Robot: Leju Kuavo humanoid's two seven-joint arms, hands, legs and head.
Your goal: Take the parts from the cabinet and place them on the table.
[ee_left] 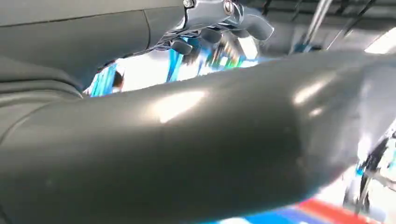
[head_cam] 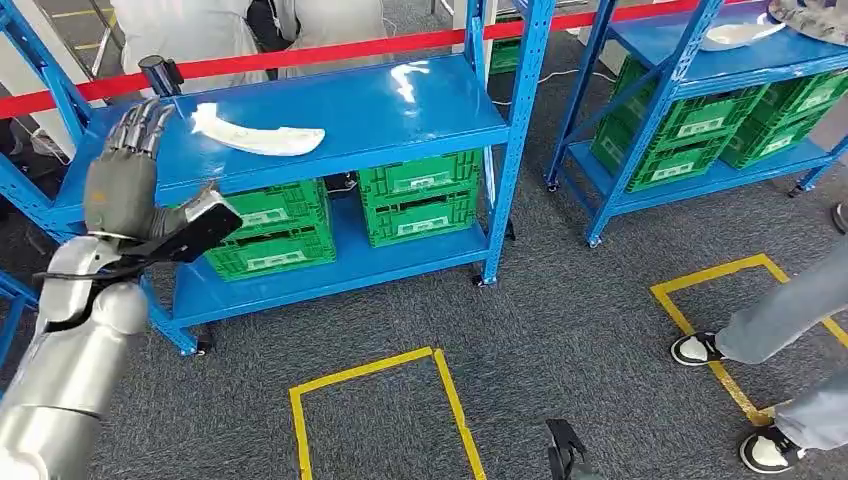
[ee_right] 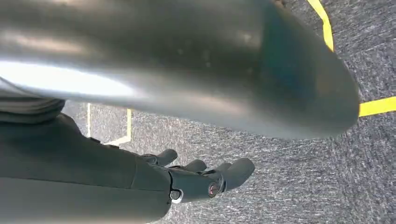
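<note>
No text can be read: the green crates (head_cam: 418, 198) on the blue shelving rack (head_cam: 430, 120) carry white labels (too small and blurred to make out any lettering).

Your right hand (ee_right: 187, 179) comes in from 9 o'clock: a broad grey thumb (ee_right: 196, 60) sweeps across the frame from 10 toward 3 o'clock, and the darker fingers (ee_right: 236, 170) lie loosely extended near 6 o'clock, a little apart, with nothing between them. Behind the hand you see grey carpet (ee_right: 289, 186). A yellow tape line (ee_right: 376, 106) runs at 3 o'clock, with another strip climbing toward 1 o'clock, and a paler tape corner (ee_right: 122, 135) sits at about 8 o'clock, just beyond the wrist cover.
</note>
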